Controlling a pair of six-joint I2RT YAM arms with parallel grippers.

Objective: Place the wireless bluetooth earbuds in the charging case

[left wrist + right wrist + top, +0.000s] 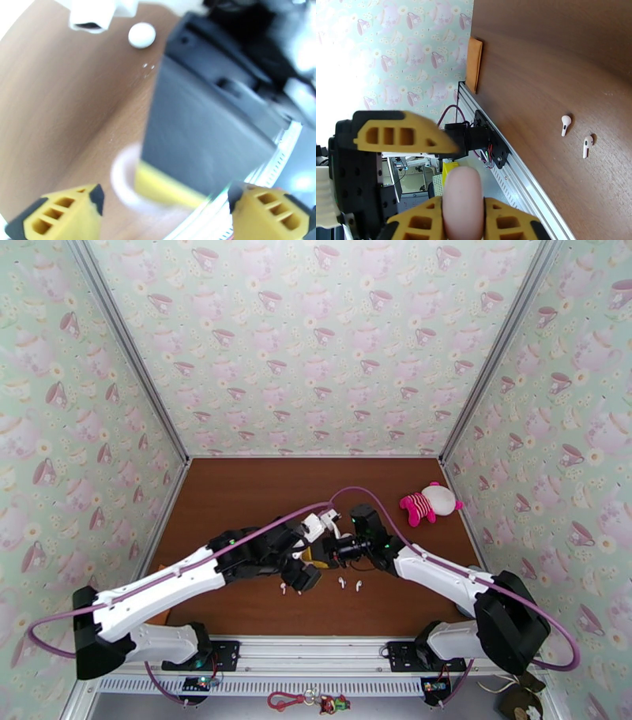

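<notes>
My right gripper (463, 207) is shut on a pale pink round charging case (462, 189), held edge-on between its two yellow fingers. In the left wrist view the case (120, 177) is a blurred pale ring beside the right gripper's black finger. My left gripper (166, 211) stands open wide around it, touching nothing. One of its yellow fingers (401, 136) shows just above the case. In the top view both grippers meet at mid-table, left (310, 565) and right (330, 549). Four white earbuds lie on the table in front of them (282, 587) (341, 583) (358, 585); two of them (565, 124) (587, 146) show in the right wrist view.
A pink and white plush toy (426, 504) lies at the right side of the brown table (237, 493). A tan pad (474, 65) sits at the table's near left edge. A small white round object (141, 34) rests on the wood beyond the left gripper. Papered walls enclose three sides.
</notes>
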